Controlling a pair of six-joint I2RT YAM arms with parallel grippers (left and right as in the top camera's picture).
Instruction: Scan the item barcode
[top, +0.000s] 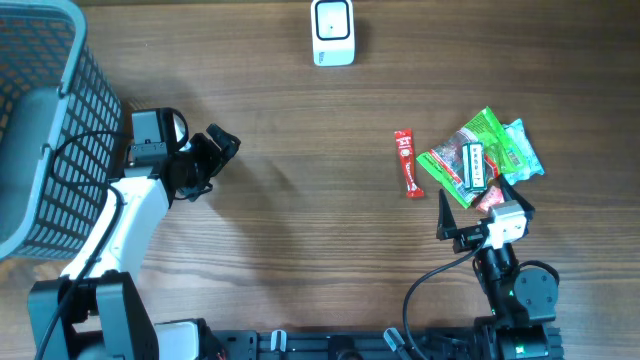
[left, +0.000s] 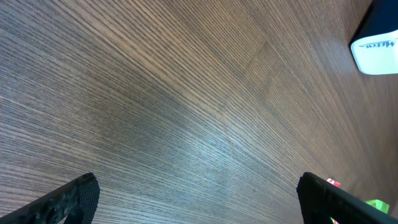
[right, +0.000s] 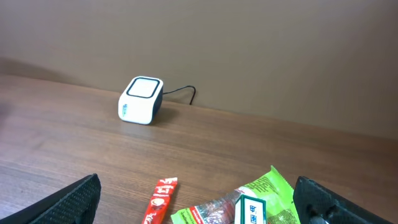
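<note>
Right hand stands wide before snack packets, scanner beyond.

A brown wood-grain tabletop fills the overhead view, its grain running left to right, with soft shadows at centre left. In the left wrist view the grain runs diagonally, and a pale sheen of light lies across the lower middle. In the right wrist view a plain, dull tan wall fills the upper half and meets the tabletop's far edge.
</note>
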